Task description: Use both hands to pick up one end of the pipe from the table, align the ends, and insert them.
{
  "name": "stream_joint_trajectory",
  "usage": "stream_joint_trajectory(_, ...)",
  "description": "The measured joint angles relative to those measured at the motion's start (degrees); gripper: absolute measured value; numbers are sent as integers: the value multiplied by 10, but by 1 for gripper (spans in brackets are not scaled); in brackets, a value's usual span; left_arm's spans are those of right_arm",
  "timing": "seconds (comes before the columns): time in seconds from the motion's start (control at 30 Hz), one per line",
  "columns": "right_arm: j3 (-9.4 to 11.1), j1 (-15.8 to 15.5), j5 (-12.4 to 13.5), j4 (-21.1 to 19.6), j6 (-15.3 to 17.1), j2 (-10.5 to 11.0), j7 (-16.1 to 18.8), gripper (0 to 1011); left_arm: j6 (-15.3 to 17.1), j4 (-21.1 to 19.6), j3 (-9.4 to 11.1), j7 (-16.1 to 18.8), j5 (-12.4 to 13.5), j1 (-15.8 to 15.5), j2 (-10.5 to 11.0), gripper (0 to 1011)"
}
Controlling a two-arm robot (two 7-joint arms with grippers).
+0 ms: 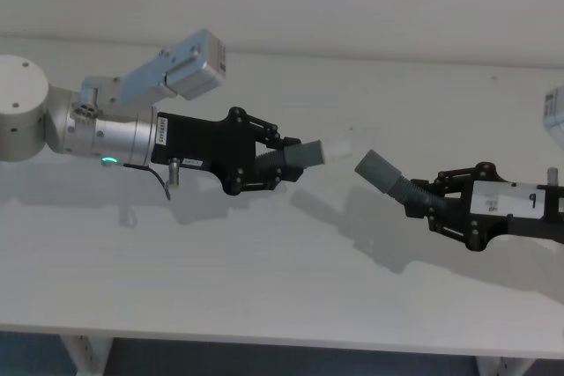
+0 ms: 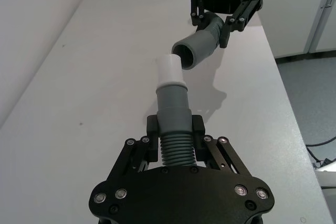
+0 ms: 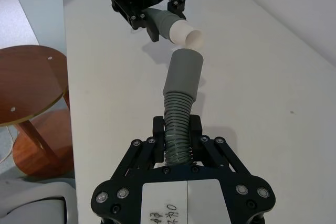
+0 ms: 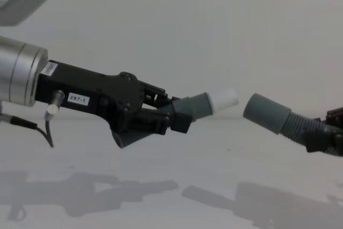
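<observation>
Pipe pieces are both held up clear of the table (image 1: 264,305), one in each gripper, and their ends face each other without touching.

You see the table as a plain matte white surface, with the shadows of both arms lying on it. Above the table's left half reaches the left arm (image 1: 106,134), a silver cylinder with a green ring light (image 1: 109,161). Its black left gripper (image 1: 286,158) hangs over the middle of the table, its fingers (image 2: 198,125) clamped on the ribs of the short hose piece (image 2: 176,150). In the chest view, this piece's dark grey corrugated tail curves out under the gripper, toward the table.

Over the table's right half, the right gripper (image 1: 423,204) is clamped the same way on the corrugated run of the long hose (image 3: 176,124). You cannot see how far that hose runs behind the gripper.

Now the ends. The long hose finishes in a wide, smooth grey socket cuff (image 4: 266,112), its open mouth turned toward the table's middle. The short piece finishes in a smooth grey collar (image 4: 195,105) with a narrower white spigot (image 4: 225,98) beyond it. From the chest view, each end tilts upward away from the table toward the other, so they meet at an angle rather than in line. The spigot's tip sits just beside the cuff's mouth, slightly higher above the table, with a small gap between them.
</observation>
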Motion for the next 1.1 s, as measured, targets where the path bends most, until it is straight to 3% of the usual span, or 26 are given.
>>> stream_joint_trajectory(1.1,-15,13,12,11,-9,10,2,273,-4,27,32,-3,-15,-13,-28,364)
